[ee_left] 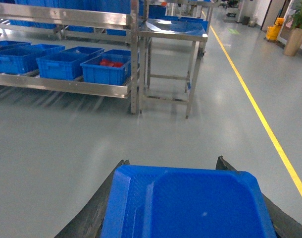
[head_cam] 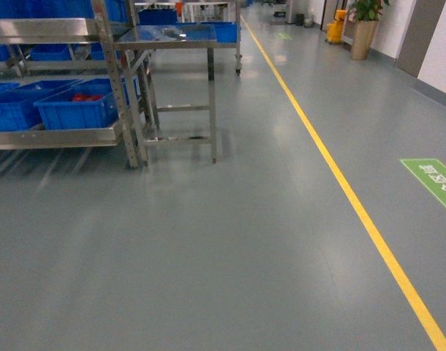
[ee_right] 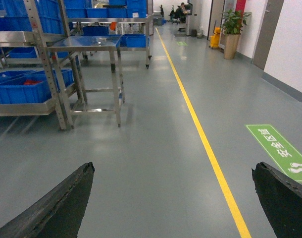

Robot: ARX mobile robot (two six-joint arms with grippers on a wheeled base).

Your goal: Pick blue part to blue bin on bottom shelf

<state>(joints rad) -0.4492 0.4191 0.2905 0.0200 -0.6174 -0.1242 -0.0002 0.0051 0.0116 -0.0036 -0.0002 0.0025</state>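
Sitting clamped between the dark fingers of the left tool (ee_left: 188, 198), the blue part (ee_left: 188, 203) is filling the bottom of the left wrist view, its smooth, plain face turned toward the camera. Judging from that, the pick-up is done and the delivery is left. The right tool (ee_right: 173, 198) is hanging with its fingers wide apart, holding nothing. Ahead and to the left, the bottom shelf (head_cam: 58, 135) of the steel rack is carrying a row of blue bins (ee_left: 105, 69), the nearest one showing red pieces inside; which bin is the target cannot be told from here. A steel table (head_cam: 175, 40) is standing just beside the rack's end. The robot is facing open grey floor, well apart from the shelf, with a yellow line (head_cam: 340, 183) running down the aisle on its right.
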